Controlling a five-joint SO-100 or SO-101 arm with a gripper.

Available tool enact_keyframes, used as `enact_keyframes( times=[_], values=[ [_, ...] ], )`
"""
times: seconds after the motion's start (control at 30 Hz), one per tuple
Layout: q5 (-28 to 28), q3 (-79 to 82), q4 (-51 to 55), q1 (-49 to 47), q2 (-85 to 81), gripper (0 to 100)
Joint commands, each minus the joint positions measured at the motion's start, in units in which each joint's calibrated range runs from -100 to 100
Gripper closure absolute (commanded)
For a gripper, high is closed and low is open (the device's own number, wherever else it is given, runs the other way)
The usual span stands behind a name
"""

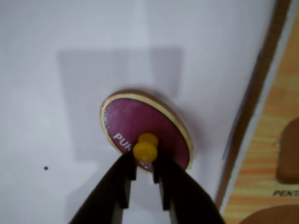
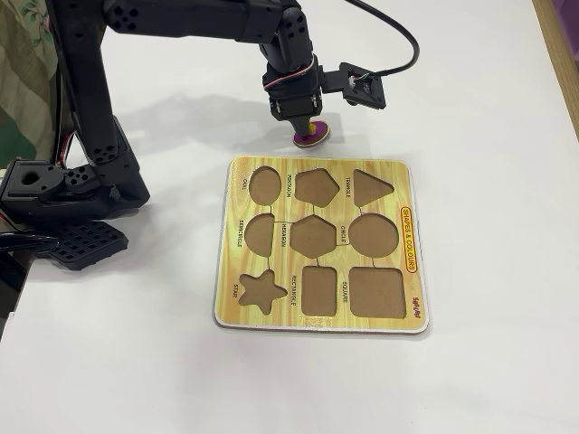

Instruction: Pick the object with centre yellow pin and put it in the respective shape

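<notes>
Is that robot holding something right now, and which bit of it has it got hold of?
Yes. The tool has its fingers closed on the yellow knob at the middle of the purple oval piece, which looks tilted.

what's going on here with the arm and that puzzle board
A single robot arm's gripper has its fingers closed on the yellow knob of a purple oval piece, which looks tilted against the white table, just beyond the top edge of the puzzle board in the fixed view. The board's nine cutouts are all empty, including the oval recess at its top left corner, where this piece belongs.
</notes>
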Motion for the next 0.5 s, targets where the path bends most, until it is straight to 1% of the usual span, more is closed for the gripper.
enact_keyframes(
  times=[0.0,0.13,0.27,0.47],
  values=[
    [0.29,-0.45,-0.29,0.18,-5.42,96],
    [0.29,-0.36,0.14,0.47,-6.50,96],
    [0.29,-0.36,-0.38,0.18,-6.50,93],
    [0.23,-0.36,-0.64,0.18,-6.42,93]
  ],
)
